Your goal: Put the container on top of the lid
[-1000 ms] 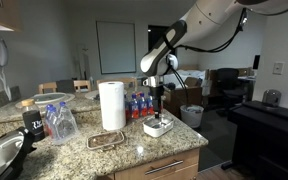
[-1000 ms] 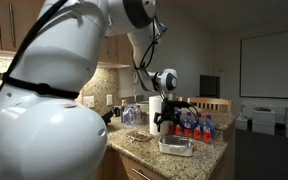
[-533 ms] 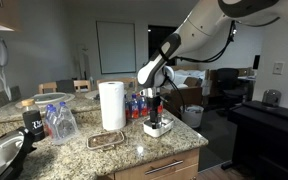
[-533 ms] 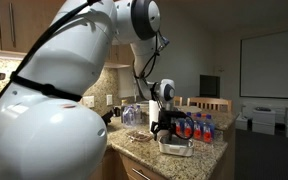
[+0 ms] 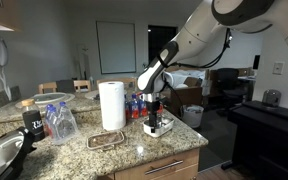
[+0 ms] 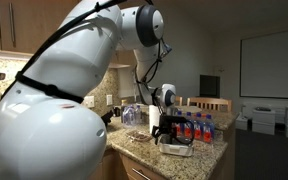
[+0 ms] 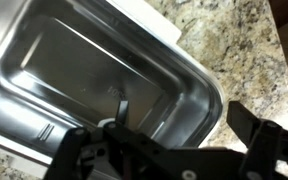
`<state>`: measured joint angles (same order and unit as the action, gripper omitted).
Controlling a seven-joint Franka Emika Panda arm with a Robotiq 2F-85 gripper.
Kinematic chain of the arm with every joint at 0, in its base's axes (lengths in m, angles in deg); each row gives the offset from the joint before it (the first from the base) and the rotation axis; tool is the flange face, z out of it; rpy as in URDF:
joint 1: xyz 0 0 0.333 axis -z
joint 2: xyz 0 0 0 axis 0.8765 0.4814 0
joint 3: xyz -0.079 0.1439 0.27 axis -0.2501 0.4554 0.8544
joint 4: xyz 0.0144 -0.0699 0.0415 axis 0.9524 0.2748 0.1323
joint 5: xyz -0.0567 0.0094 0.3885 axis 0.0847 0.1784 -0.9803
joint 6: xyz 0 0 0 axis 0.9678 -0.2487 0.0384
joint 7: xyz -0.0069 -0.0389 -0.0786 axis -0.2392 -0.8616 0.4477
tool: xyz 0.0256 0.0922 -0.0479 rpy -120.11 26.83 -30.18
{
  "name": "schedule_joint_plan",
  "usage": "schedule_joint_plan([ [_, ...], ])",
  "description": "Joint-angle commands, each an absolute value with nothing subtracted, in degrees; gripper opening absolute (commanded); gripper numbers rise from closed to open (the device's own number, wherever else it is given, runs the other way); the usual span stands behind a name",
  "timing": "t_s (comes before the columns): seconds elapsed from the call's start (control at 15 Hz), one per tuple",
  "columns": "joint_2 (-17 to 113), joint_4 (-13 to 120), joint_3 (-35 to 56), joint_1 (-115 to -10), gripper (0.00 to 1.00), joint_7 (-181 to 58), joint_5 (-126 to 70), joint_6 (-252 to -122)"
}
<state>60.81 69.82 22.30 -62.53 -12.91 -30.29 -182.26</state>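
The container (image 7: 94,70) is sitting upright on the granite counter (image 7: 239,40) and filling the upper left of the wrist view. The pincer (image 7: 174,150) is hanging right over it with its fingers spread wide, pinching nothing. One finger is showing at the lower left of that view, over the tub's inside. The other is showing at the lower right, over bare counter, so the rounded end wall seems to be lying between them. Whether either finger is touching the metal cannot be told.

In an exterior view the lid (image 5: 106,140) is lying flat on the counter left of the container and apart from it, just in front of the paper-towel roll (image 5: 112,105).

The grasp appears to be the step in hand, and the container is not yet lifted. The next move is likely calling for the fingers to be pressing together on that end wall. After that comes a level lift, a carry toward the left of the frame, and a square set-down within the lid's raised rim.
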Motion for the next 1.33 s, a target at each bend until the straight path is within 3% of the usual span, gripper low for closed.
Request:
schedule_joint_plan([
  [0.0, 62.4, 68.5, 23.6, -61.4, 1.0, -11.7, -30.4, -184.0],
  [0.13, 63.5, 67.6, 23.8, -61.3, 1.0, -11.7, -30.5, -183.4],
  [0.2, 64.0, 67.2, 23.8, -61.2, 0.75, -11.8, -30.5, -183.2],
  [0.33, 64.8, 66.6, 23.9, -61.0, 0.67, -11.9, -30.6, -183.2],
  [0.93, 63.5, 68.7, 23.0, -62.6, 0.08, -16.0, -28.7, -188.5],
  [1.13, 62.8, 70.9, 22.6, -63.3, 0.02, -20.1, -28.3, -193.5],
  [1.27, 62.5, 72.2, 22.4, -63.9, 0.05, -23.3, -27.8, -196.6],
])
